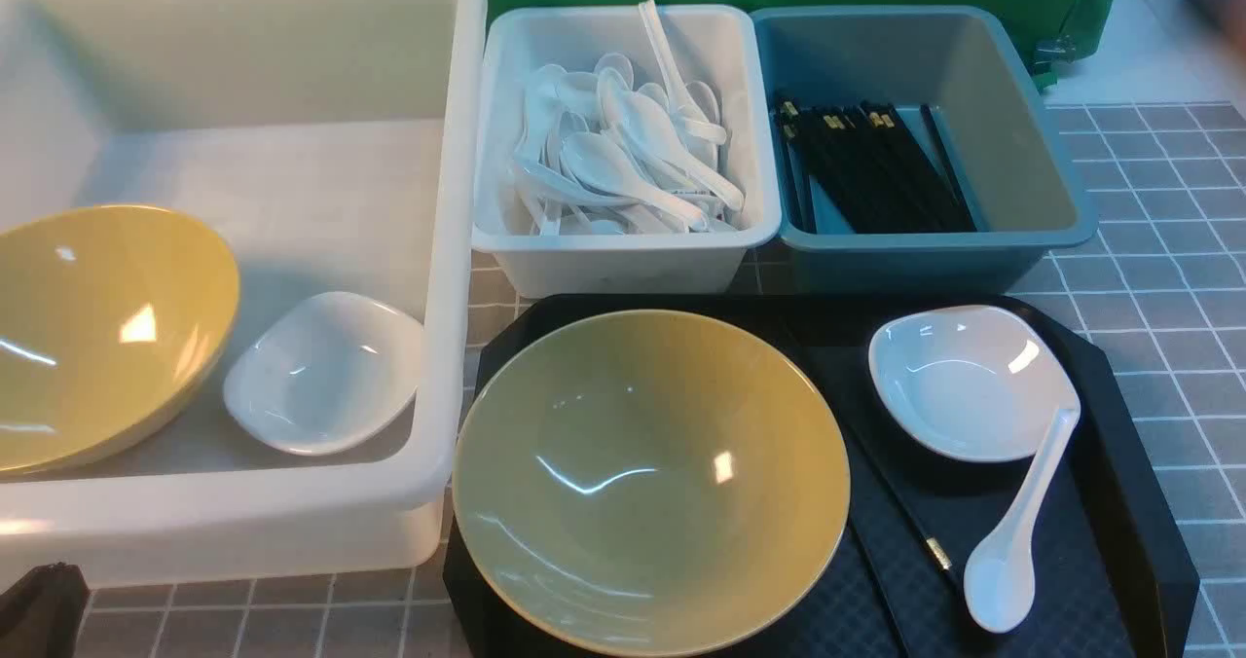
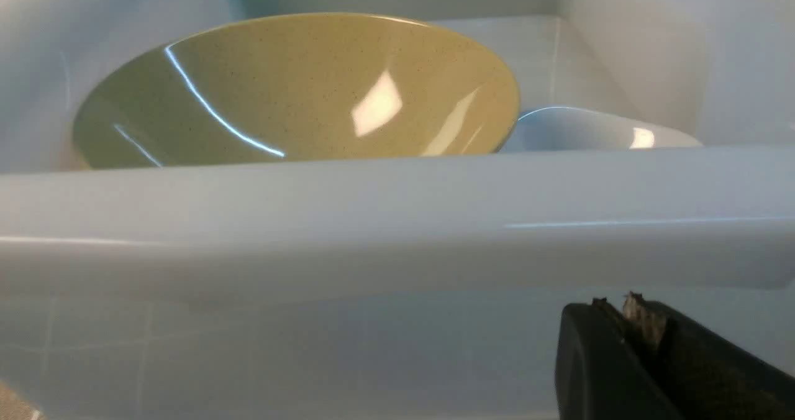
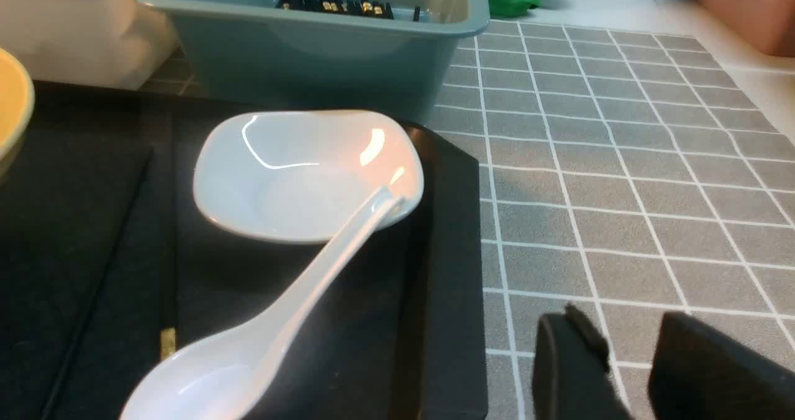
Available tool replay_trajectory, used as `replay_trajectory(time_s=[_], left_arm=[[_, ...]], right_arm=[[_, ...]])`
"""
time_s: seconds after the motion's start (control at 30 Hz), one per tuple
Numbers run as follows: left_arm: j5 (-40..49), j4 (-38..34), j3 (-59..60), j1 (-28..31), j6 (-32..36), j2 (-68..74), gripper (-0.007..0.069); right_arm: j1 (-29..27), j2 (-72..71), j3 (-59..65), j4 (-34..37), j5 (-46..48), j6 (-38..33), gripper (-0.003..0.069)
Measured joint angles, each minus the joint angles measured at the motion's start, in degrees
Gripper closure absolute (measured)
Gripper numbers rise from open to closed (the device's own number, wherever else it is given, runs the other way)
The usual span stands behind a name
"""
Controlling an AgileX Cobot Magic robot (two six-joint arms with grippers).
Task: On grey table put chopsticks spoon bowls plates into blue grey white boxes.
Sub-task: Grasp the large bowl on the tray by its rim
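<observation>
The right gripper, parted and empty beside the black tray, is the nearer one to the Chinese soup spoon, which lies slantwise on the tray, its handle resting on the white dish's rim.

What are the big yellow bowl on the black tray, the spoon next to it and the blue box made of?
The yellow bowl looks like glazed ceramic: glossy, with bright reflections. The spoon is smooth, shiny and white, maybe ceramic or hard plastic; I can't tell which. The blue box seems to be plastic, with a soft sheen and a rounded, molded-looking rim.
</observation>
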Motion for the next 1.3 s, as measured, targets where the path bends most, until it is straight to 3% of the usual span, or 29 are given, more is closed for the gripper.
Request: replay_trajectory(time_s=[1.3], left_arm=[[-3.0, 1.5, 0.0, 0.0, 0.0, 0.0, 0.0615]], right_arm=[[0.0, 0.0, 0.0, 0.0, -2.2, 0.0, 0.0421]])
